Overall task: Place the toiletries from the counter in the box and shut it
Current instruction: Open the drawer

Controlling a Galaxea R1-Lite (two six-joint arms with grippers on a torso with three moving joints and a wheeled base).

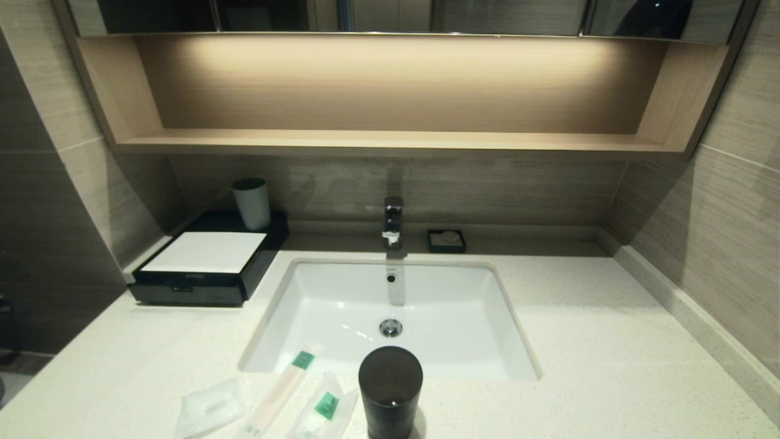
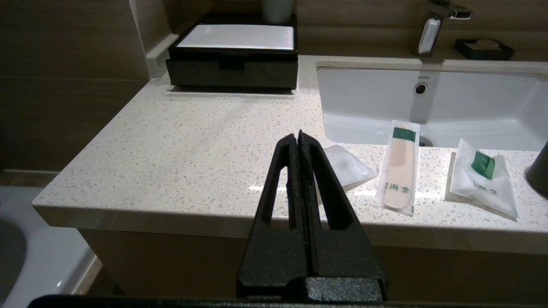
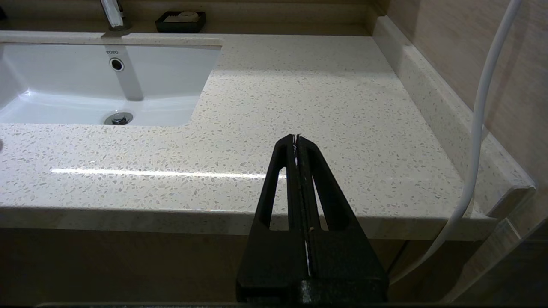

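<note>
Nothing packed yet: three toiletries lie on the counter (image 1: 609,341) at its near edge, left of a dark cylindrical cup (image 1: 390,390). From the left: a squarish clear packet (image 2: 349,164), a long thin packet (image 2: 400,171) with a green label reaching to the rim of the sunken basin (image 1: 390,305), and a wider packet (image 2: 481,179) with a green tag. Well apart at the back-left corner: the black box (image 1: 207,262), white top panel flat, front tray pushed in, a pale cup (image 1: 251,203) standing on top at its back.

Likely trouble: flat, slick film hard to pinch off stone; a push instead of a grasp could send the long packet sliding into the basin or a packet off the front edge. Could also clip the dark cup beside the wider packet. Tray needs pulling out first, or no place to drop anything.

Left gripper (image 2: 299,137): clamped together, empty, hanging before the counter's front edge near the squarish packet, touching nothing. Right gripper (image 3: 296,139): likewise closed and empty, parked off the bare right side of the counter.
</note>
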